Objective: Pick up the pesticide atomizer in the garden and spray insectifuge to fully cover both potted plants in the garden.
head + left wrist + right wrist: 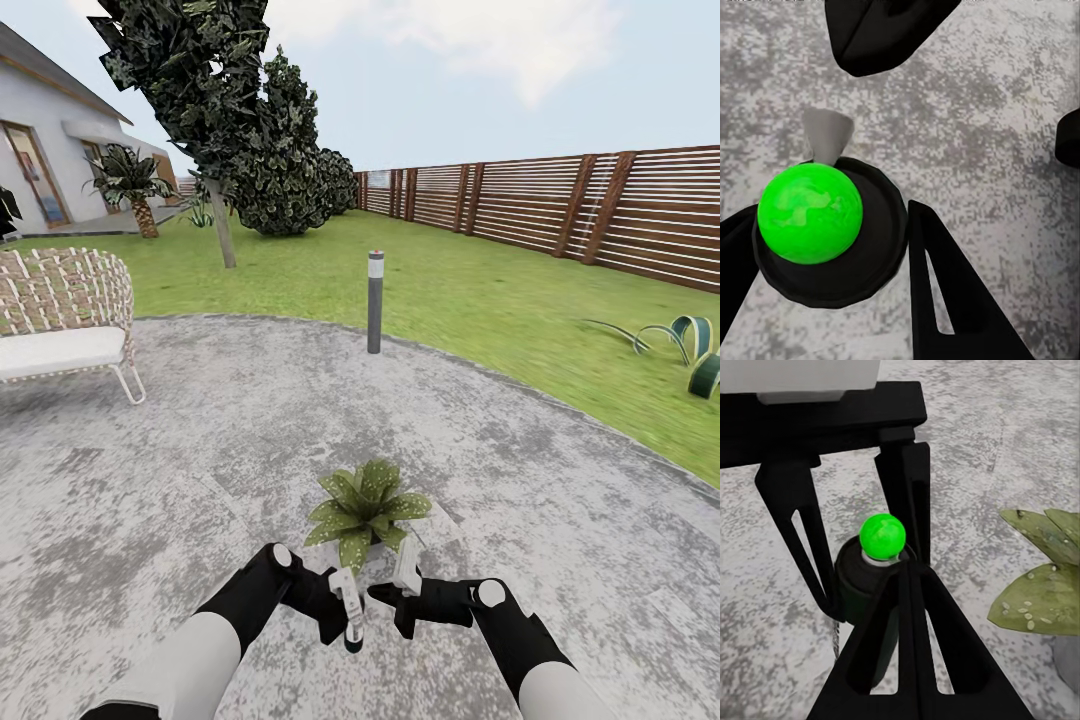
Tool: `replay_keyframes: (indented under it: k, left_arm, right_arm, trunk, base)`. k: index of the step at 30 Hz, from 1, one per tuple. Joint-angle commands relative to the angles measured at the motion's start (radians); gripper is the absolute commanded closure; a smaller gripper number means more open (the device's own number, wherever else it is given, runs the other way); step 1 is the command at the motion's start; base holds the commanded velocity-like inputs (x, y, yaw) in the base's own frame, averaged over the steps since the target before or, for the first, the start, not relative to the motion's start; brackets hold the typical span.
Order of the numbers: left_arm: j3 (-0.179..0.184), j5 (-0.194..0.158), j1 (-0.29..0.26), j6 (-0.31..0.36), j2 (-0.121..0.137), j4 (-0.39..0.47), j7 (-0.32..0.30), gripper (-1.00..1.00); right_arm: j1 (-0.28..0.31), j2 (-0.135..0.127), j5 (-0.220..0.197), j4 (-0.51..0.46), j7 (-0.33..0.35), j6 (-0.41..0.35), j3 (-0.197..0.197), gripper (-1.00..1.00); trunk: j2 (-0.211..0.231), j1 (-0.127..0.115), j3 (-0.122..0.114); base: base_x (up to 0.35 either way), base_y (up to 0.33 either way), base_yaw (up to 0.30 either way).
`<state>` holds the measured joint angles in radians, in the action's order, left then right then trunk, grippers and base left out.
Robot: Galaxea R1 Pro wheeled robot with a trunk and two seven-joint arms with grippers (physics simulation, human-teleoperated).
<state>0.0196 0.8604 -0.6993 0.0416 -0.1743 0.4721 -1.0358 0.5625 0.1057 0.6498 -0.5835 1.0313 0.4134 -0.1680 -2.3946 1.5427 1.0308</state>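
Note:
My left gripper (343, 608) is shut on the pesticide atomizer (351, 612), a slim dark-green bottle with a white label, held low over the grey patio. In the left wrist view its black top carries a bright green knob (810, 213), with black fingers (945, 300) on either side. The right wrist view has the atomizer (874, 585) between the left gripper's fingers (799, 547). My right gripper (402, 590) hangs just right of the bottle, fingers pressed together and holding nothing. One potted plant (366, 510), a low rosette of speckled leaves, stands directly beyond both grippers; its leaves (1039, 592) are beside the bottle.
A grey bollard lamp (375, 300) stands at the patio's far edge. A woven chair (65, 325) sits at the left. Lawn (480, 290), a brown slatted fence (560, 205), dark trees (240, 130) and a house (45, 150) lie beyond.

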Motion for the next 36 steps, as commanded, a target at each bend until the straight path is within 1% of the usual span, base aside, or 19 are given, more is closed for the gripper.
replay_keyframes:
  k: [1,12,19,22,23,25,26,29,36]
  left_arm:
    - [0.0,0.002,0.0,0.004,0.0,0.002,-0.004,1.0]
    - [0.0,-0.001,0.001,0.003,0.0,0.001,-0.005,1.0]
    - [0.0,-0.003,0.002,0.003,0.0,-0.014,-0.006,1.0]
    - [0.0,-0.004,0.003,-0.012,0.0,-0.015,-0.006,1.0]
    - [0.0,-0.008,0.002,-0.016,0.0,-0.015,-0.005,1.0]
    - [0.0,-0.048,0.003,-0.021,0.0,-0.015,-0.006,1.0]
    - [0.0,-0.06,0.002,-0.022,0.0,-0.016,-0.006,1.0]
    - [0.0,-0.071,0.002,-0.023,0.0,-0.016,-0.006,1.0]
    - [0.001,-0.074,0.001,-0.023,0.0,-0.023,-0.006,1.0]
  right_arm:
    - [0.001,0.002,0.008,-0.001,0.006,0.004,-0.008,1.0]
    - [0.001,0.002,0.008,-0.001,0.006,0.004,-0.008,1.0]
    - [0.001,0.002,0.008,-0.001,0.006,0.004,-0.008,1.0]
    - [0.001,0.002,0.008,-0.001,0.006,0.004,-0.008,1.0]
    - [0.001,0.002,0.008,-0.001,0.006,0.004,-0.008,1.0]
    - [0.001,0.002,0.008,-0.001,0.006,0.004,-0.008,1.0]
    - [0.001,0.002,0.008,-0.001,0.006,0.004,-0.008,1.0]
    - [0.001,0.002,0.008,-0.001,0.006,0.004,-0.008,1.0]
    - [0.001,0.002,0.008,-0.001,0.006,0.004,-0.008,1.0]
  trunk:
    - [0.0,0.0,0.001]
    - [0.0,0.0,0.001]
    - [0.0,0.0,0.001]
    - [0.0,0.0,0.001]
    - [0.0,0.0,0.001]
    - [0.0,0.0,0.001]
    - [0.0,0.0,0.001]
    - [0.0,0.0,0.001]
    - [0.0,0.0,0.001]
  base:
    - [0.0,0.0,0.0]
    - [0.0,0.0,0.0]
    - [0.0,0.0,0.0]
    - [0.0,0.0,0.0]
    - [0.0,0.0,0.0]
    - [0.0,0.0,0.0]
    - [0.0,0.0,0.0]
    - [0.0,0.0,0.0]
    - [0.0,0.0,0.0]
